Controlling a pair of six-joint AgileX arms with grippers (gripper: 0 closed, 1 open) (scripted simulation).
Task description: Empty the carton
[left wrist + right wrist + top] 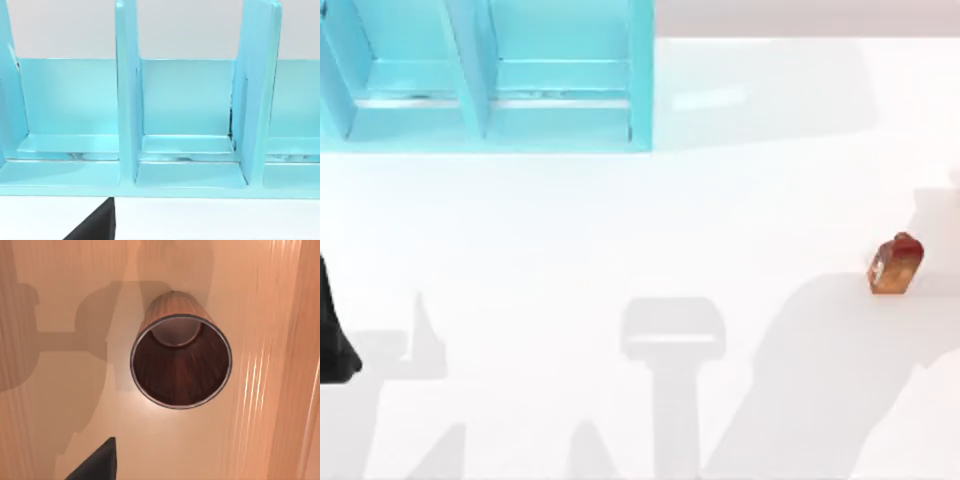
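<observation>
The carton (895,265), a small orange-brown box with a red gabled top and a pale side patch, rests on the white table (650,230) near its right edge. No gripper touches it. My left arm (335,340) is a dark shape at the table's left edge, far from the carton. In the left wrist view, a dark part of my left gripper (95,226) shows in front of the shelf unit. In the right wrist view, a dark part of my right gripper (97,463) hangs above a round reddish-brown cup (180,360).
A big turquoise shelf unit (485,75) with upright dividers (127,95) stands at the table's back left. The cup's mouth faces the right wrist camera and its inside looks empty. Arm shadows fall across the front of the table.
</observation>
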